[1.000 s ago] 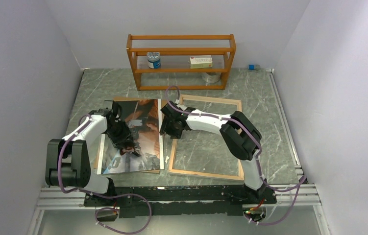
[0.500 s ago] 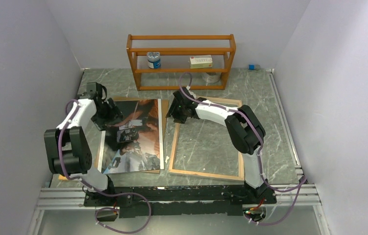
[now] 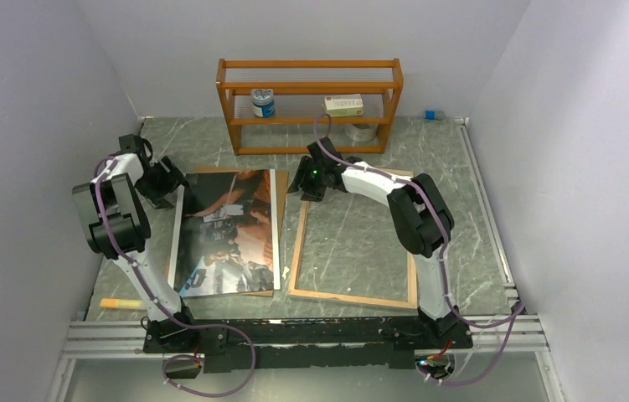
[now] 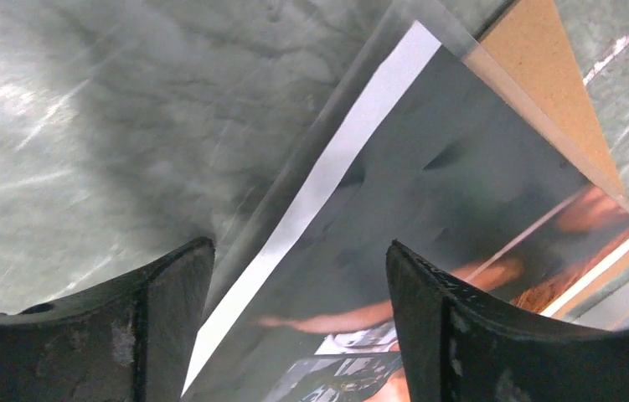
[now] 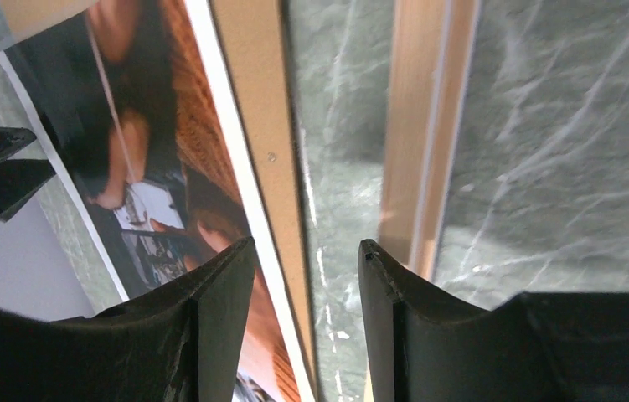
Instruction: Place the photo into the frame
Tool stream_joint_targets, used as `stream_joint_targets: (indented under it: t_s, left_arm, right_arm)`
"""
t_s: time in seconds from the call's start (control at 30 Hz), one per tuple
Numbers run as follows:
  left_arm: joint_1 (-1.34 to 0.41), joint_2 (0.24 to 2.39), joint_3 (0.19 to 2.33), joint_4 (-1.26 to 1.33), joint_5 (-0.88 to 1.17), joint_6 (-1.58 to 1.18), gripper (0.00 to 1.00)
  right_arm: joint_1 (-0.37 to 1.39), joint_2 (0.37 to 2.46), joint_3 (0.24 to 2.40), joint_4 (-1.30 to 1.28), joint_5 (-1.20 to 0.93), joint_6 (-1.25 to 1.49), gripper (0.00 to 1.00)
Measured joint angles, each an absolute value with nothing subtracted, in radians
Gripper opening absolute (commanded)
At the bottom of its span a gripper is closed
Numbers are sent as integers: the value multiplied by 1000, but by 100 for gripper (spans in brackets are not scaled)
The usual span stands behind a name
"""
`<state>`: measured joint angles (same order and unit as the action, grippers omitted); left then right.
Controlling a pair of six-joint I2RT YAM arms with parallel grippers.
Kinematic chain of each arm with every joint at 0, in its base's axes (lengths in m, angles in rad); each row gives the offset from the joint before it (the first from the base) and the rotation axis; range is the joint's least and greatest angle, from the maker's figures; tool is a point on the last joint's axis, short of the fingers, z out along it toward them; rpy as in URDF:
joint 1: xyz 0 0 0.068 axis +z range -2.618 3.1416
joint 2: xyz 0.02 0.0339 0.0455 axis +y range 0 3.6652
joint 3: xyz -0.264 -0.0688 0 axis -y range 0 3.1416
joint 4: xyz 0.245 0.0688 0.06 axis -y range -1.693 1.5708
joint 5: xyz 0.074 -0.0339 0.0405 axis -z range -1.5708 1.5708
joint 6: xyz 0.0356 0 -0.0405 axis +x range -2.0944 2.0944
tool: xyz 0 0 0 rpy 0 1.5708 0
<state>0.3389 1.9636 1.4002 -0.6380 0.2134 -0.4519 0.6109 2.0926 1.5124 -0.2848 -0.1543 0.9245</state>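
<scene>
Photo not in yet, flat toward the surface's left edge, frame just beside it mid-surface; left fingers and right fingers spread, empty; next likely needs a pinch on photo's edge

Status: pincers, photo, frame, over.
Both open: left pincer over photo corner, right pincer by frame corner. Photo flat on backing board, beside frame, not yet in. Nothing seen between them.

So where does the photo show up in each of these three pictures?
Top external: the photo lies left of centre.
Left wrist: the photo fills the right half.
Right wrist: the photo runs down the left side.
Shared landmark: the brown backing board along its edge.
</scene>
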Motion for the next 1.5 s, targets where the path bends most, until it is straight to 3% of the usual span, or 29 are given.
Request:
stream_joint_targets:
  t_s: [0.13, 0.43, 0.77, 1.1, 1.37, 1.5]
  left_arm:
    - [346, 2014, 1438, -640, 281, -428, 70]
    - [366, 2030, 1454, -649, 325, -395, 65]
    - [377, 2030, 1454, -666, 383, -354, 39]
    - [379, 2030, 1453, -665, 510, -342, 41]
    - [379, 2037, 1457, -678, 477, -342, 42]
    - [380, 2074, 1481, -674, 497, -344, 48]
  right_arm:
    - [573, 2115, 1523, -286, -222, 896, 52]
    - [562, 2164, 1585, -253, -382, 812, 49]
    - [612, 2205, 1625, -245, -449, 789, 46]
    - [609, 2251, 1638, -266, -445, 793, 46]
    - [622, 2281, 1694, -298, -430, 791, 45]
    - [631, 2311, 1745, -328, -421, 786, 45]
